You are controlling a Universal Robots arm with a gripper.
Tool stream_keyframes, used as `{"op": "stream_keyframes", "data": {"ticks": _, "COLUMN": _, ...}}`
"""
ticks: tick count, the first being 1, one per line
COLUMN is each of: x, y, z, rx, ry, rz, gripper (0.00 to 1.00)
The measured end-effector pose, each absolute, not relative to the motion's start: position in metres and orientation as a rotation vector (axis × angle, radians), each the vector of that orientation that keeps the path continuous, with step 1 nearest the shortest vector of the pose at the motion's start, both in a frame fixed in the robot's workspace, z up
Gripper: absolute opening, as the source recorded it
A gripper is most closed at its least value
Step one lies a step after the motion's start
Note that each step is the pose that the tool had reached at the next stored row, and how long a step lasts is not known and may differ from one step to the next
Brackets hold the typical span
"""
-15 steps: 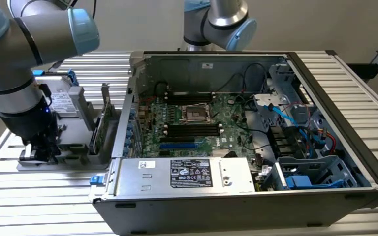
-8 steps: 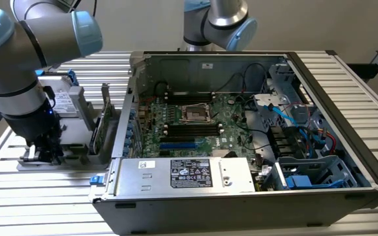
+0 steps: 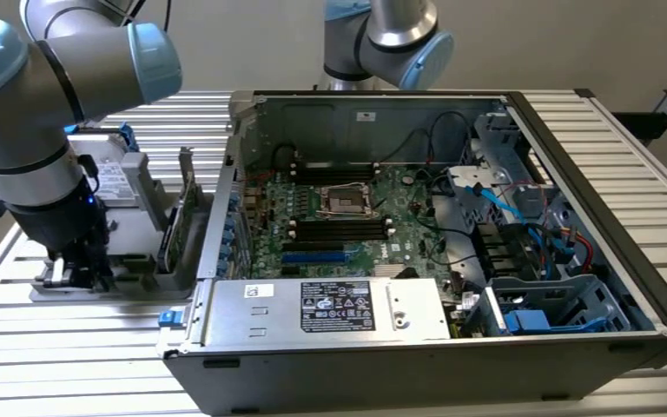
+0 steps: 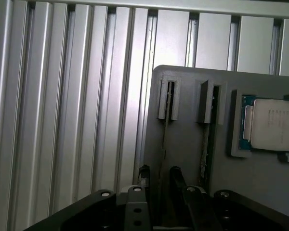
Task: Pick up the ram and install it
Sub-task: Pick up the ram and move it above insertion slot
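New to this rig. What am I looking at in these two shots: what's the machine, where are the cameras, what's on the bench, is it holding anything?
The machine is a robot arm ending in a gripper. The exterior view comes from a camera standing off the arm. The wrist view comes from a camera on the wrist, looking past the fingers.

On the slatted metal table sits an open computer case with its motherboard exposed. Beside it, at the exterior view's left, is a grey holder.

Standing on edge in the holder are the ram and a second stick, with a processor chip alongside. The open fingers straddle the ram without gripping it yet, so nothing is held.
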State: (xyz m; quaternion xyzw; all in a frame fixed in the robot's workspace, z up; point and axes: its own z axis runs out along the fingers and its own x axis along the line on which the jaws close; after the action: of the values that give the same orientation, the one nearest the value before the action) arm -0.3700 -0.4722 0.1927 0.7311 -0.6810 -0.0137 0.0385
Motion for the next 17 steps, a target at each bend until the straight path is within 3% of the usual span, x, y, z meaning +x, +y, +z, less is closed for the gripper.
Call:
{"op": "stream_keyframes", "data": {"ticks": 1, "x": -0.37, "y": -0.4722, "z": 0.1927, "rx": 2.242, "ry": -2.089, "rz": -0.042, "gripper": 0.29}}
{"op": "stream_keyframes", "data": {"ticks": 3, "x": -0.37, "y": -0.4722, "z": 0.1926, "rx": 2.242, "ry": -2.089, "rz": -0.042, "gripper": 0.16}}
{"op": "stream_keyframes", "data": {"ticks": 5, "x": -0.37, "y": -0.4722, "z": 0.1926, "rx": 2.242, "ry": -2.089, "rz": -0.042, "gripper": 0.14}}
{"op": "stream_keyframes", "data": {"ticks": 17, "x": -0.37, "y": -0.4722, "z": 0.1929, "rx": 2.241, "ry": -2.091, "rz": -0.043, "gripper": 0.14}}
